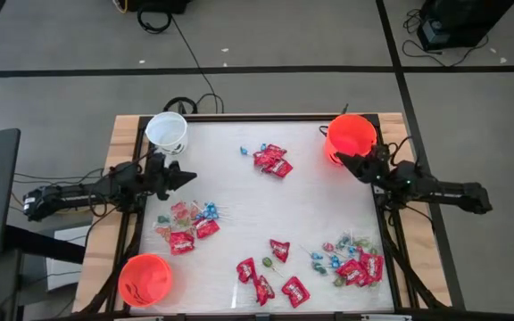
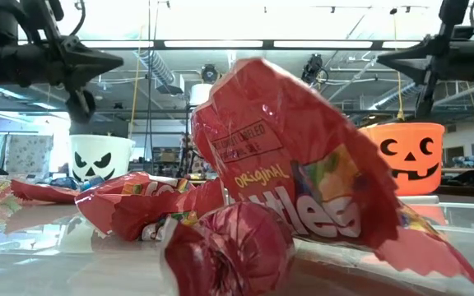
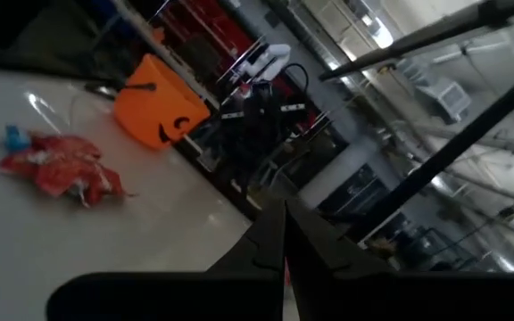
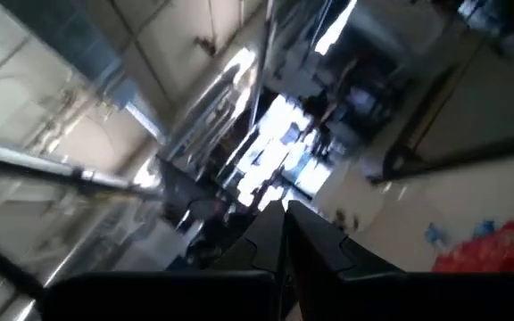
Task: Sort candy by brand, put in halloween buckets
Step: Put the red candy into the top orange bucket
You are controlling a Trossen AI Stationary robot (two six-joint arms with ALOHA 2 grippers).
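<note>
Left arm comes in from the left edge of the table [image 1: 239,192]; left gripper [image 1: 189,176] hangs just near of the white bucket [image 1: 167,132], fingers together, nothing between them (left wrist view shows the two tips meeting in a point). White bucket sits at the far-left corner, upright, jack-o'-lantern face toward the low camera. Near-left corner: an orange bucket [image 1: 145,279], upright, well apart from the gripper.

Candy, left to right:
- cluster of red packets and blue lollipops [image 1: 190,225] just near of the left gripper, on the table
- small pile of red packets with two blue pieces [image 1: 271,160] at far centre, between the two far buckets
- loose red Skittles packets [image 1: 270,276] along the near-centre edge; one of these fills the low view, "ORIGINAL" legible on it
- a single green piece [image 1: 267,262] among those
- mixed heap of red packets, blue lollipops and green pieces [image 1: 353,261] at near right

Far-right corner: second orange bucket [image 1: 351,139], upright, pumpkin face visible from the low camera. I cannot tell the contents of any bucket.

Right arm enters from the right edge; right gripper [image 1: 344,160] hovers over the near rim of that orange bucket, fingers together and carrying nothing (tips meet in the right wrist view as well). Both grippers are off the table surface, clear of all candy.
</note>
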